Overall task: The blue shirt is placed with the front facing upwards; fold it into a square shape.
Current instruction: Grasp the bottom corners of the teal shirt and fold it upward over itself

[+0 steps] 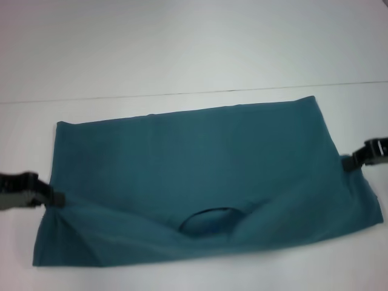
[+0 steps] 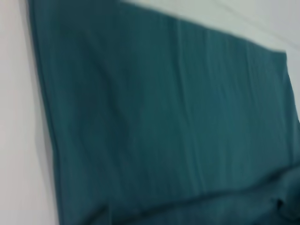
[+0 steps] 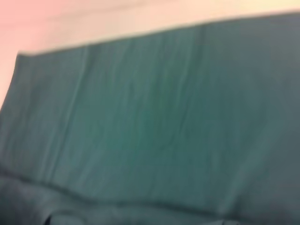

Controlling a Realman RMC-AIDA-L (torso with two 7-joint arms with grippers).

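On the table, both end effectors pinch the blue shirt.

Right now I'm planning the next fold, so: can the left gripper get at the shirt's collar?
Probably yes, once freed. The left gripper sits at the blue shirt's left edge; the collar lies uncovered at the near middle, only cloth between.

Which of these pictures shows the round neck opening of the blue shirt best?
The head view: the dark teal-blue cotton shirt lies only partly on the white table, its round collar near the front edge. Both wrist views show mostly plain fabric; no collar is recognisable in them.
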